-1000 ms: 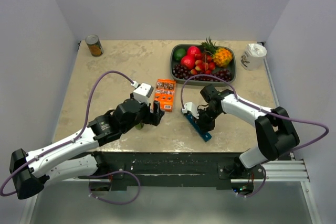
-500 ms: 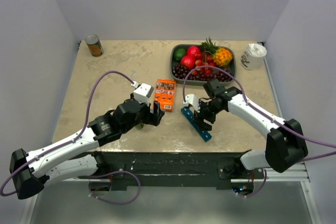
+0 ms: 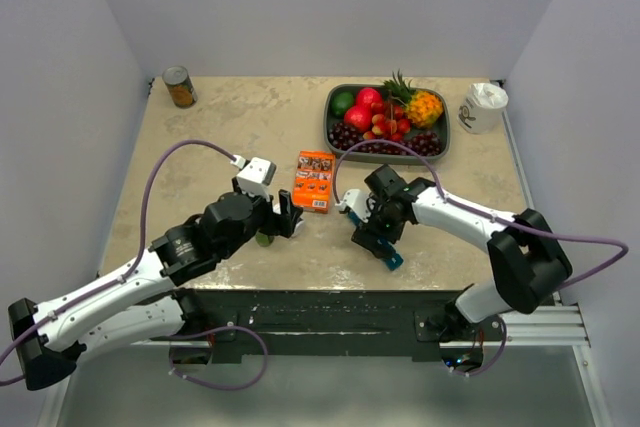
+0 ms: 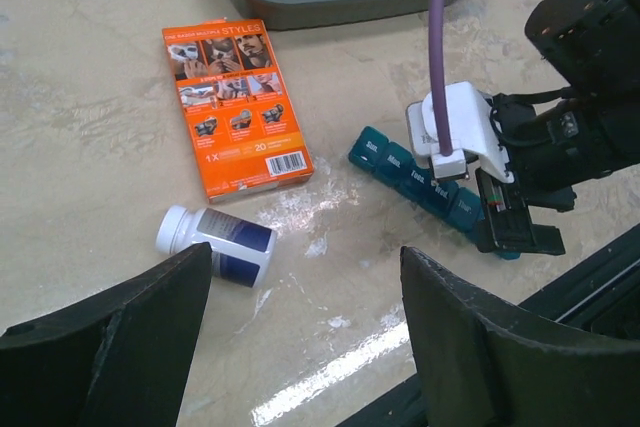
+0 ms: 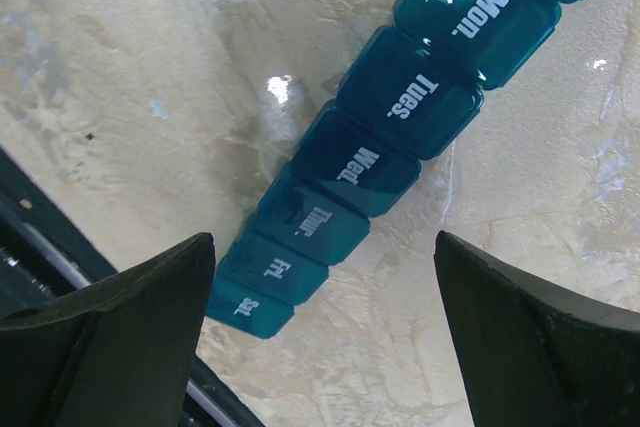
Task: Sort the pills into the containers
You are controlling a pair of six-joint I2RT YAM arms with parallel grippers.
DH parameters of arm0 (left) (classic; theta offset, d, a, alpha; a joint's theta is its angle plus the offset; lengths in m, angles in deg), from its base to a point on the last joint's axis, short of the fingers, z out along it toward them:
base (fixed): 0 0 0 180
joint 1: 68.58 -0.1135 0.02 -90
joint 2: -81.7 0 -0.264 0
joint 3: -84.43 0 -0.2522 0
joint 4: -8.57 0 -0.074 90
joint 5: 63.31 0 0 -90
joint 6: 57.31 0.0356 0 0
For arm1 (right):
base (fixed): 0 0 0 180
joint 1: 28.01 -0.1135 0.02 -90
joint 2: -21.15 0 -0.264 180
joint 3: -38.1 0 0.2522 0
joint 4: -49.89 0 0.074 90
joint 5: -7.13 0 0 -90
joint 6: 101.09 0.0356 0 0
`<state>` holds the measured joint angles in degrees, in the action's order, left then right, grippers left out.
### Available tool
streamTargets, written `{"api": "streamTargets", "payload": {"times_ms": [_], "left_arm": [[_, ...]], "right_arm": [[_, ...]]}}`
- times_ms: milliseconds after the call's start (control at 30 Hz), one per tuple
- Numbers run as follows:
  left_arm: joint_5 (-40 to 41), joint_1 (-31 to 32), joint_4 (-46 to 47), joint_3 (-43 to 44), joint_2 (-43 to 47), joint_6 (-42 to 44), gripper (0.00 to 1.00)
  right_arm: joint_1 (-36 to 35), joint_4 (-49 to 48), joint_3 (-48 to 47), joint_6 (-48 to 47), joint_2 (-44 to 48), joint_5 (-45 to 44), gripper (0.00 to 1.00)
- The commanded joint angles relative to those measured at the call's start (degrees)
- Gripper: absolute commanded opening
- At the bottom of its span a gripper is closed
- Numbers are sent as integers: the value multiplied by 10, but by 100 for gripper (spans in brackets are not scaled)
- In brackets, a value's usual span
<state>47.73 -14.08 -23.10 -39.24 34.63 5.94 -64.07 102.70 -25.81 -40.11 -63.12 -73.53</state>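
Note:
The containers are one teal strip [image 5: 400, 147] of shut day-marked lids, lying slantwise near the table's front edge [image 4: 420, 175]; only its two ends show from above. My right gripper [image 5: 320, 337] hovers open just over the strip's Fri and Sat end [image 3: 368, 237], holding nothing. My left gripper [image 4: 305, 347] is open over a white pill bottle to the strip's left [image 3: 285, 219]. The bottle [image 4: 215, 244], with a blue label, lies on its side just ahead of the left finger. No loose pills show.
An orange box [image 3: 315, 181] lies flat between the two arms [image 4: 235, 107]. A grey fruit tray [image 3: 330, 117] stands at the back, a tin can [image 3: 179, 86] at the back left, a white cup [image 3: 484, 107] at the back right.
The right gripper's jaws have spread from shut to wide open, and it has shifted a little left over the strip. The left arm has drawn slightly left and back.

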Motion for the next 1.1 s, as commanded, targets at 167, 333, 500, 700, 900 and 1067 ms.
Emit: {"api": "streamTargets", "payload": {"times_ms": [167,333,500,700,900,1067], "left_arm": [[29,-3,-12,1,22,13,80],[28,-3,-10,-8,54,37,80],[-6,-3,13,-21,111,107,80],[-116,-3,61,-58,140,212,80],[-227,-2,83,-67,55,318,78],[-311,2,125,-60,-49,442,77]], "right_arm": [[-30,-24,-28,22,-69,-24,73],[-47,-8,-46,-53,-73,2,44],[-67,6,-88,-160,-99,7,43],[-66,47,-175,-185,-141,20,75],[14,113,-194,-213,-62,122,97],[99,130,-131,-250,27,188,96]]}}
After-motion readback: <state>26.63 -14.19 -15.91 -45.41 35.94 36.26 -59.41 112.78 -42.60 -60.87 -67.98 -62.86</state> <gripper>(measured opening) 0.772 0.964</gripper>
